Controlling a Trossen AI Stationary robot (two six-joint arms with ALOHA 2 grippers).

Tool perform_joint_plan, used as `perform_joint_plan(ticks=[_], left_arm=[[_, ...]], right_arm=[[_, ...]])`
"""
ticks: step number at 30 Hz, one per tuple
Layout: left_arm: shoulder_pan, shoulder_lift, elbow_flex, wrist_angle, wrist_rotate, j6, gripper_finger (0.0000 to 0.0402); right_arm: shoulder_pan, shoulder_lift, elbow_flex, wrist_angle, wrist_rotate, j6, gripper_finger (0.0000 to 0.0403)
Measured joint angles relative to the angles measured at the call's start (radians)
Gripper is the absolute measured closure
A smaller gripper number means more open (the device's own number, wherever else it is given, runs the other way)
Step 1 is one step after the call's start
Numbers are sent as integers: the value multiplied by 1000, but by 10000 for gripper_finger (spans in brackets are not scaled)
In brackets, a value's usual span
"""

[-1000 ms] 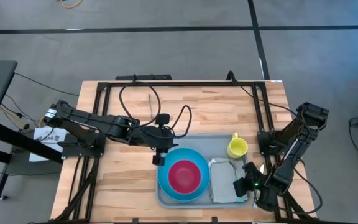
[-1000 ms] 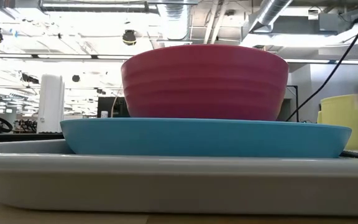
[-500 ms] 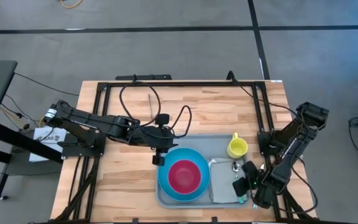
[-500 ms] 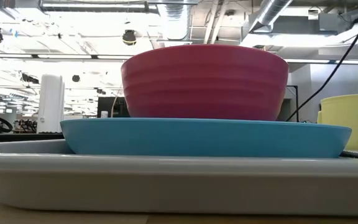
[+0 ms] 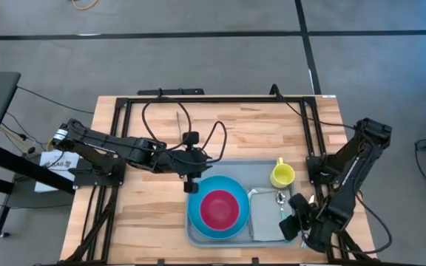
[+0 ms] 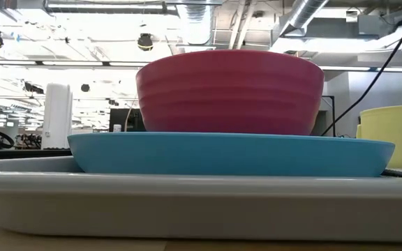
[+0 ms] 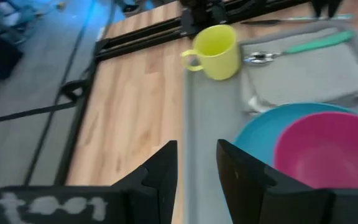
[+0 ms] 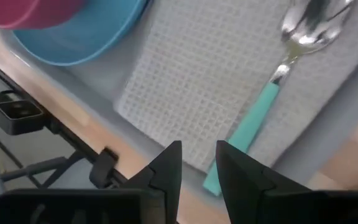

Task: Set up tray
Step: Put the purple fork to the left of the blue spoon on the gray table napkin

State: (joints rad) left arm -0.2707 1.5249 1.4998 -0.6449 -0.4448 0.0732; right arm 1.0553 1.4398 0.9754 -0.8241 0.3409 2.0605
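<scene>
1 grey tray [image 5: 231,171], 1 blue plate [image 5: 198,219], 1 pink bowl [image 5: 220,209], 1 yellow mug [image 5: 282,175], 1 grey napkin [image 5: 265,218], 1 spoon [image 5: 282,205] with teal handle. 2 robot arms, one gripper each: left gripper [image 5: 191,183], right gripper [image 5: 290,225]. 1 wooden tabletop [image 5: 154,210].

Tray [image 5: 263,177]: grey plastic, smooth, faint sheen on rim. Surface [image 5: 154,214]: pale wood planks, matt grain. Plate [image 6: 229,155]: blue plastic, smooth, satin. Bowl [image 6: 230,92]: pink plastic, ridged outside, slight gloss. Napkin [image 8: 216,81]: grey cloth, waffle weave, matt. Spoon [image 8: 272,84]: shiny metal bowl, teal plastic handle. Mug [image 7: 217,51]: yellow, smooth.
</scene>
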Motion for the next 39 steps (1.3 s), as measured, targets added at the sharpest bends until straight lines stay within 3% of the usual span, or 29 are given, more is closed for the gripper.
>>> perform_joint_plan(ticks=[3,10,14,22,28,33,39], left_arm=[[0,0,0,-48,-52,-26,299],[8,-7,0,-278,-194,-128,299],[9,-7,0,-354,-263,-159,299],[28,-7,0,-367,-270,-171,299],[33,-7,0,-367,-269,-223,299],[32,-7,0,-353,-268,-233,299],[32,-7,0,-323,-227,-233,299]], right_arm=[[9,-2,40,-73,-31,26,310],[49,32,43,-132,-313,178,310],[59,88,43,-143,-339,188,310],[65,246,41,-245,-522,159,310],[59,335,41,-281,-560,132,310],[40,330,40,-295,-599,121,310],[37,242,43,-235,-437,191,310]])
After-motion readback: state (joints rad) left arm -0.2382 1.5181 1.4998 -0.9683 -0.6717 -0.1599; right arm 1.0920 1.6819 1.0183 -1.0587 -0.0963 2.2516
